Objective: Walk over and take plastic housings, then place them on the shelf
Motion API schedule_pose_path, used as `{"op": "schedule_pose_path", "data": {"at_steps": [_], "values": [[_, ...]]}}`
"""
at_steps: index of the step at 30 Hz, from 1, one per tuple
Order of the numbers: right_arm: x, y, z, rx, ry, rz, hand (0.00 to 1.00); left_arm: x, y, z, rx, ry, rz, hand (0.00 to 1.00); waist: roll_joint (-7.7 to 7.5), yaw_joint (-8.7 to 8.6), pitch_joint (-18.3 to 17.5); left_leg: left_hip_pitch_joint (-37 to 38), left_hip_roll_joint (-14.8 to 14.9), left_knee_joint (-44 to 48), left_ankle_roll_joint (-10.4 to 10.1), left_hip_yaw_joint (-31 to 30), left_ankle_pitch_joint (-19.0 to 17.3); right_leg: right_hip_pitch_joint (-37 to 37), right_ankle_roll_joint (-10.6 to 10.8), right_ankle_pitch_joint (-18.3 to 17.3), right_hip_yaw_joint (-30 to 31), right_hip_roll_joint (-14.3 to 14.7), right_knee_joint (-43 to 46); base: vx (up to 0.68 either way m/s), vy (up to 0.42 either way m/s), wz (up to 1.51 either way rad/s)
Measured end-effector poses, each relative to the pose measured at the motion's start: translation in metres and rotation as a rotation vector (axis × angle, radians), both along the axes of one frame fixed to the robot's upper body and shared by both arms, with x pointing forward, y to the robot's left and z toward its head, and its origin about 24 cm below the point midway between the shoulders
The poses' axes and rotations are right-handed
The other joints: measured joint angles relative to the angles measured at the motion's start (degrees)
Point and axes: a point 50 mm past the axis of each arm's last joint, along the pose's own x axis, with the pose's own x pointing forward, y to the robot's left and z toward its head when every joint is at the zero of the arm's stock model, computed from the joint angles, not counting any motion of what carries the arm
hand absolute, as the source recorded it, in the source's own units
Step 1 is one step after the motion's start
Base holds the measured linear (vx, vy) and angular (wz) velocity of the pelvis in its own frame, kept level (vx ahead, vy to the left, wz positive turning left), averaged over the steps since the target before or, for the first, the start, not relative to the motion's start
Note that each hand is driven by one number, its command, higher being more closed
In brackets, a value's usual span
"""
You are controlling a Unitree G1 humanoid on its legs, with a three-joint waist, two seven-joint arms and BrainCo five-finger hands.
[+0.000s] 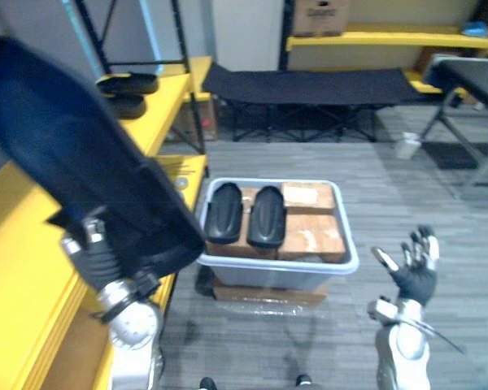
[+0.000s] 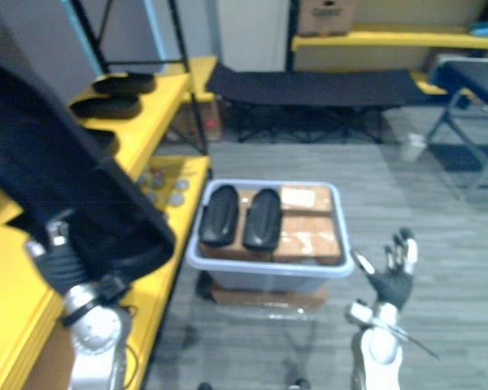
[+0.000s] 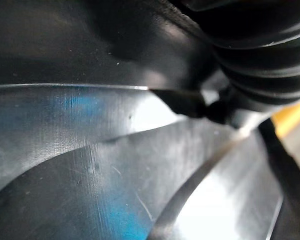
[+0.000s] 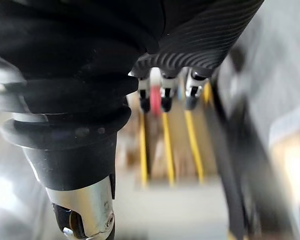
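— Grey plank floor (image 1: 407,187) runs back to a black folding cot (image 1: 309,85), and a yellow metal shelf (image 1: 16,244) stands along the left. What sits in the middle?

— A pale blue plastic bin (image 1: 354,258) on the floor, just beside the shelf. Two black oval plastic housings (image 1: 224,213) lie side by side in its left half. Brown cardboard boxes (image 1: 311,236) fill the right half.

— And the left robot hand (image 1: 102,256)?

— It is raised over the shelf's near end, and a large black plastic housing (image 1: 73,154) stands tilted above its ribbed cover. In the left wrist view that housing's glossy dark surface lies right against the cover. The housing hides the grip, so I cannot tell how it is held.

— The right robot hand (image 1: 415,276)?

— It is low, to the right of the bin and apart from it. Its fingers are spread straight and it holds nothing.

— Anything already on the shelf?

— Further black housings (image 1: 128,83) lie on an upper level, farther back.
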Motion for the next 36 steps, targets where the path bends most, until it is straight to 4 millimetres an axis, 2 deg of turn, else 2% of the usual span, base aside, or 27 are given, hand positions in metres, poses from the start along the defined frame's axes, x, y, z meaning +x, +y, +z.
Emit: {"op": "schedule_pose_path", "data": {"at_steps": [1, 2, 3, 4, 5, 7, 8, 11, 13, 17, 19, 20, 21, 23, 25, 27, 29, 32, 33, 34, 36], "values": [[0.005, 0.009, 0.002, 0.001, 0.0, 0.049, 0.0, -0.007, 0.005, 0.002, 0.007, -0.001, 0.037, 1.0, -0.02, 0.78, 0.01, -0.15, -0.2, 0.01, 0.03, -1.11, 0.02, 0.56, 0.14, -0.14, -1.19, -0.08, -0.07, 0.09, 0.015, 0.81], [0.017, 0.028, 0.008, -0.004, -0.01, 0.15, 0.0, -0.021, 0.014, 0.004, 0.013, -0.003, 0.115, 1.0, -0.15, 2.95, 0.41, -0.6, -0.92, 0.02, 0.29, -3.72, 0.2, 1.74, 0.46, -0.62, -3.89, -0.47, -0.05, 0.08, 0.02, 0.83], [0.021, 0.035, 0.011, -0.006, -0.01, 0.181, 0.0, -0.026, 0.018, 0.003, 0.015, 0.0, 0.145, 1.0, -0.17, 3.91, 0.85, -0.58, -1.14, 0.02, 0.3, -4.53, 0.21, 2.44, 0.63, -0.87, -4.95, -0.69, -0.03, 0.09, 0.029, 0.96], [0.029, 0.046, 0.012, -0.015, -0.004, 0.231, 0.0, -0.036, 0.023, 0.001, 0.015, 0.014, 0.191, 1.0, -0.19, 5.92, 1.36, -0.63, -1.58, 0.01, 0.54, -5.9, 0.33, 3.4, 0.63, -1.1, -6.55, -0.99, 0.09, 0.06, 0.032, 0.71], [0.035, 0.054, 0.012, -0.017, 0.01, 0.263, 0.0, -0.044, 0.026, -0.001, 0.012, 0.025, 0.221, 1.0, -0.32, 7.06, 1.48, -0.72, -1.98, 0.01, 0.65, -7.21, 0.28, 3.93, 0.52, -1.33, -7.38, -1.27, 0.22, 0.08, 0.05, 0.76], [0.04, 0.063, 0.01, -0.02, 0.03, 0.287, 0.0, -0.057, 0.029, -0.005, -0.019, 0.029, 0.254, 1.0, -0.6, 9.09, 1.73, -0.79, -2.76, 0.05, 0.96, -8.62, 0.11, 4.61, 0.17, -1.56, -8.48, -1.92, 1.16, 0.07, 0.058, 0.48], [0.041, 0.063, 0.01, -0.019, 0.033, 0.285, 0.0, -0.059, 0.029, -0.005, -0.022, 0.023, 0.261, 1.0, -0.71, 9.41, 1.81, -0.85, -2.89, 0.06, 1.05, -8.84, 0.06, 4.57, 0.12, -1.59, -8.49, -2.09, 1.52, 0.07, 0.09, 0.25], [0.043, 0.056, 0.011, -0.018, 0.036, 0.25, 0.0, -0.061, 0.027, -0.002, 0.005, -0.007, 0.239, 1.0, -2.62, 8.89, 2.9, -1.07, -3.83, 0.24, 1.54, -9.76, -0.3, 4.23, -1.42, -2.61, -8.42, -3.21, 2.96, 0.05, 0.088, 0.1], [0.043, 0.051, 0.011, -0.026, 0.036, 0.242, 0.0, -0.059, 0.027, -0.001, 0.008, -0.013, 0.23, 1.0, -3.06, 8.53, 2.94, -1.43, -3.94, 0.28, 1.62, -9.36, -0.37, 3.58, -2.23, -3.14, -8.3, -3.36, 3.1, 0.01, 0.034, -0.11], [0.044, 0.044, 0.01, -0.057, 0.042, 0.278, 0.0, -0.058, 0.028, -0.002, -0.004, -0.003, 0.239, 1.0, -3.11, 8.44, 3.02, -1.43, -3.78, 0.35, 1.94, -8.95, -0.21, 3.71, -1.75, -3.53, -8.51, -3.23, 3.07, 0.01, 0.006, -0.01], [0.044, 0.043, 0.009, -0.067, 0.056, 0.289, 0.0, -0.057, 0.028, -0.005, -0.012, 0.01, 0.236, 1.0, -3.35, 7.77, 3.7, -2.74, -4.12, 2.47, 2.52, -10.04, -0.99, 5.26, -0.97, -3.99, -11.37, -3.15, 3.04, -0.02, -0.019, 0.49], [0.043, 0.041, 0.008, -0.067, 0.061, 0.286, 0.0, -0.055, 0.028, -0.007, -0.019, 0.019, 0.232, 1.0, -3.65, 7.39, 4.3, -4.17, -3.64, 5.1, 2.77, -8.77, -2.76, 6.49, -0.12, -4.56, -13.73, -3.18, 3.04, -0.04, -0.028, 0.89], [0.041, 0.035, 0.006, -0.067, 0.066, 0.265, 0.0, -0.05, 0.027, -0.011, -0.033, 0.025, 0.214, 1.0, -3.61, 7.22, 4.98, -5.72, -1.86, 8.52, 2.83, -4.39, -3.8, 7.7, 0.5, -4.89, -16.35, -2.98, 3.17, -0.03, -0.037, 1.04], [0.037, 0.025, 0.004, -0.074, 0.078, 0.232, 0.0, -0.045, 0.025, -0.016, -0.07, 0.03, 0.181, 1.0, -3.35, 7.51, 5.66, -7.02, -1.58, 10.07, 2.73, -4.7, -3.87, 8.24, 0.97, -5.63, -18.54, -3.06, 4.38, -0.01, -0.013, 0.79], [0.037, 0.023, 0.003, -0.08, 0.08, 0.224, 0.0, -0.045, 0.025, -0.018, -0.094, 0.025, 0.177, 1.0, -2.94, 7.52, 6.21, -7.71, -1.79, 10.18, 2.64, -5.28, -3.82, 8.26, 0.22, -6.64, -19.59, -3.51, 6.07, 0.0, 0.041, 0.48], [0.037, 0.02, 0.003, -0.086, 0.081, 0.213, 0.0, -0.042, 0.023, -0.017, -0.104, 0.012, 0.141, 1.0, -2.82, 7.38, 6.47, -7.83, -2.42, 10.16, 2.66, -5.4, -3.84, 7.95, -1.43, -8.32, -19.64, -4.85, 9.14, 0.02, 0.079, 0.45], [0.034, 0.016, 0.001, -0.106, 0.089, 0.192, 0.0, -0.036, 0.019, -0.015, -0.09, -0.001, 0.085, 1.0, -2.92, 7.03, 6.56, -7.84, -3.19, 9.87, 2.85, -7.01, -3.81, 7.46, -1.63, -8.61, -18.36, -5.94, 12.24, 0.02, 0.071, 0.49], [0.021, 0.002, -0.009, -0.134, 0.137, 0.114, 0.0, -0.013, 0.003, -0.004, -0.023, -0.049, -0.119, 1.0, -3.49, 4.67, 6.56, -7.35, -5.17, 7.2, 4.23, -11.96, -2.16, 4.42, -1.88, -8.68, -9.9, -8.21, 22.32, 0.05, 0.075, 0.94], [0.018, -0.003, -0.01, -0.141, 0.136, 0.087, 0.0, -0.006, -0.001, 0.002, 0.003, -0.069, -0.172, 1.0, -3.35, 4.11, 6.64, -7.27, -5.36, 5.68, 4.71, -13.4, -0.91, 2.17, -3.3, -9.83, -7.03, -8.73, 25.85, 0.07, -0.022, 0.75], [0.018, -0.007, -0.008, -0.159, 0.12, 0.066, 0.0, 0.004, -0.006, 0.009, 0.03, -0.1, -0.229, 1.0, -3.14, 3.27, 6.81, -7.64, -5.69, 3.63, 5.2, -14.9, 0.93, -0.33, -3.68, -14.02, -4.12, -7.99, 27.23, 0.06, -0.047, 0.58], [0.022, -0.01, 0.003, -0.195, 0.053, 0.051, 0.0, 0.019, -0.008, 0.013, 0.047, -0.124, -0.274, 1.0, -3.24, 2.92, 7.43, -8.42, -6.1, 2.86, 4.38, -14.53, 2.37, -3.98, -5.03, -15.96, -3.1, -6.82, 25.01, 0.02, -0.057, 0.14]]}}
